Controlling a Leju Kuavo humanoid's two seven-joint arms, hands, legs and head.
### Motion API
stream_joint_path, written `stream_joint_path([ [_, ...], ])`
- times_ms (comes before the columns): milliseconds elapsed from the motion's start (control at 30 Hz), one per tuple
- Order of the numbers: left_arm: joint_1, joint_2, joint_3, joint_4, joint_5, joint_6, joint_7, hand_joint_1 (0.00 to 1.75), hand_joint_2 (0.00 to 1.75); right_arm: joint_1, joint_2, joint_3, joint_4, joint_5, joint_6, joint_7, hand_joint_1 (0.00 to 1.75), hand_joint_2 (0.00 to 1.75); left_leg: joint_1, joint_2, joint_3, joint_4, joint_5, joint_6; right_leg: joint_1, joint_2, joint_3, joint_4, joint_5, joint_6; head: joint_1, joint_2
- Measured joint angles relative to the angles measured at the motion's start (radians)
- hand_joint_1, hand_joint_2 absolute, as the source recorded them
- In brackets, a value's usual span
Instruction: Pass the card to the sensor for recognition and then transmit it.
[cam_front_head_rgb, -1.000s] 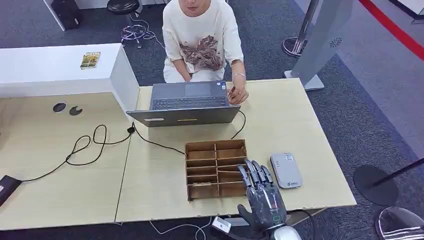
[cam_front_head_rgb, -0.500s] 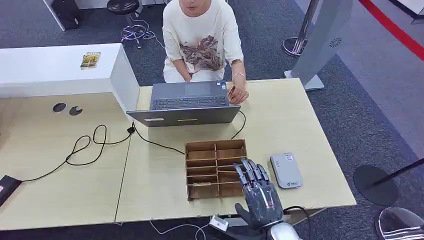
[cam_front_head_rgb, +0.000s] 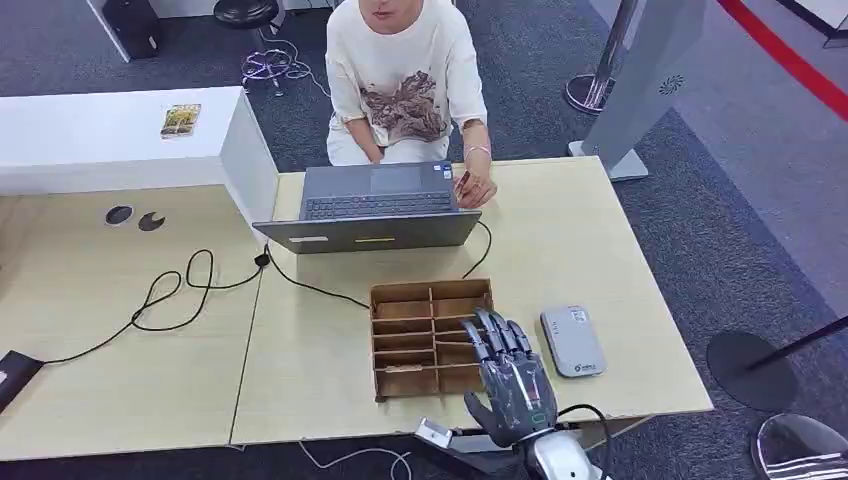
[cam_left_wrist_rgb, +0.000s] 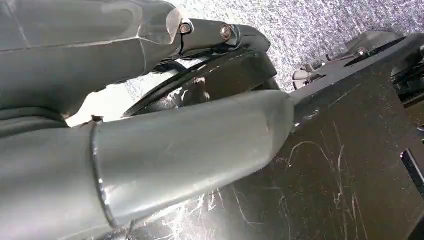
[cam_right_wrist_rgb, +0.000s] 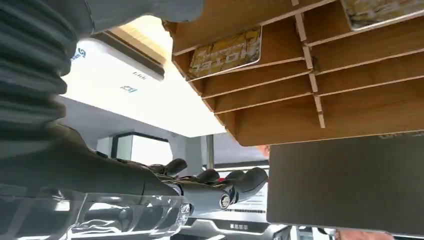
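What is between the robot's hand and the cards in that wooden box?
Nothing visible. The right hand hovers open over the wooden divider box, and a card lies uncovered in one slot. The grey sensor sits just beside the box.

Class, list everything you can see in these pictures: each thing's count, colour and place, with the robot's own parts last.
Wooden organiser: one, brown, on the table's near side, with compartments.
Cards: at least two, yellowish, in organiser compartments.
Sensor: one, grey, right of the organiser.
Laptop: one, grey, open before the person.
Cable: one, black, looping across the table.
Table: one, light wood.
White counter: one, far left, a small booklet on it.
Person: one, white shirt, seated behind the laptop.
Right hand: one, grey, fingers spread over the organiser's near right corner.
Left hand: grey, close up; pose unclear.
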Motion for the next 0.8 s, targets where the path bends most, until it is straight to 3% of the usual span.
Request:
stream_joint_path([
  [200,0.0,0.0,0.0,0.0,-0.003,0.0,0.0,0.0,0.0,-0.01,0.013,-0.015,0.025,-0.006,0.0,-0.005,0.35,1.75,0.0,0.0,0.0,0.0,0.0,0.0,0.0,0.0,0.0,0.0,0.0,0.0,0.0,0.0],
  [300,0.0,0.0,0.0,0.0,-0.004,-0.001,0.0,0.0,0.0,-0.011,0.02,-0.029,0.035,-0.006,0.001,-0.006,0.42,1.75,0.0,0.0,0.0,0.0,0.0,0.0,0.0,0.0,0.0,0.0,0.0,0.0,0.0,0.0],
  [333,0.0,0.0,0.0,0.0,-0.004,-0.001,0.0,0.0,0.0,-0.011,0.022,-0.032,0.038,-0.006,0.002,-0.006,0.56,1.75,0.0,0.0,0.0,0.0,0.0,0.0,0.0,0.0,0.0,0.0,0.0,0.0,0.0,0.0],
  [533,0.0,0.0,0.0,0.0,-0.005,-0.001,0.0,0.0,0.0,-0.015,0.031,-0.04,0.057,-0.006,0.002,-0.009,0.66,1.75,0.0,0.0,0.0,0.0,0.0,0.0,0.0,0.0,0.0,0.0,0.0,0.0,0.0,0.0],
  [733,-0.001,0.0,0.0,0.0,-0.005,-0.001,0.0,0.0,0.0,-0.015,0.038,-0.052,0.067,-0.005,0.002,-0.015,0.61,1.75,0.0,0.0,0.0,0.0,0.0,0.0,0.0,0.0,0.0,0.0,0.0,0.0,0.0,0.0],
  [800,-0.001,0.0,0.0,0.0,-0.005,-0.002,0.0,0.0,0.0,-0.015,0.041,-0.054,0.071,-0.002,0.001,-0.019,0.66,1.75,0.0,0.0,0.0,0.0,0.0,0.0,0.0,0.0,0.0,0.0,0.0,0.0,0.0,0.0],
])
